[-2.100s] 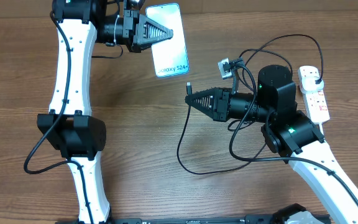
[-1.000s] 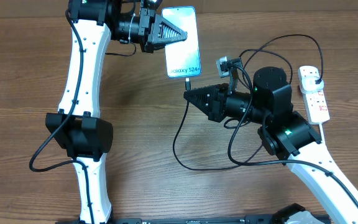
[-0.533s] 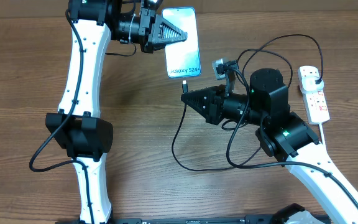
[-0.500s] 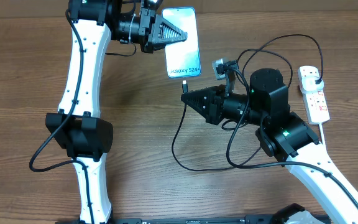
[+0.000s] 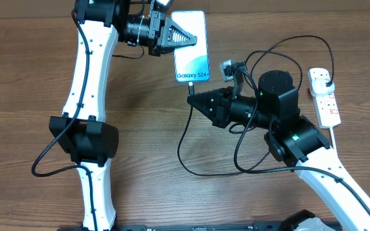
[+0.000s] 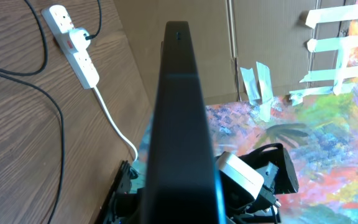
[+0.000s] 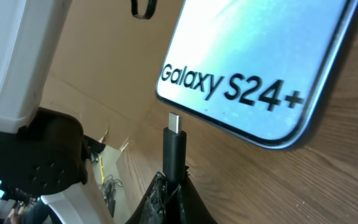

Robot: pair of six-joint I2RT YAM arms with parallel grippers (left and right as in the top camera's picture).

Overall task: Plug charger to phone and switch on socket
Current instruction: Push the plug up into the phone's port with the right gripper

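Left gripper (image 5: 188, 40): jaws clamped on the phone (image 5: 194, 63), reaching in from its 9 o'clock side across the screen.
Phone: at 12 o'clock, held up above the table (image 5: 140, 167), screen up, with the "Galaxy S24+" end turned to 6 o'clock. The left wrist view shows it edge-on as a dark bar.
Right gripper (image 5: 191, 100): jaws pinched on the charger (image 7: 174, 146), just behind its connector tip.
Charger: the tip stands at 6 o'clock of the phone's lower edge, just short of it and not touching. The black cable loops towards 6 o'clock, then runs off to 3 o'clock. Its plug sits in the socket's far outlet.
Socket (image 5: 324, 96): at 3 o'clock on the table, well apart from the phone. Its switch positions are too small to tell.
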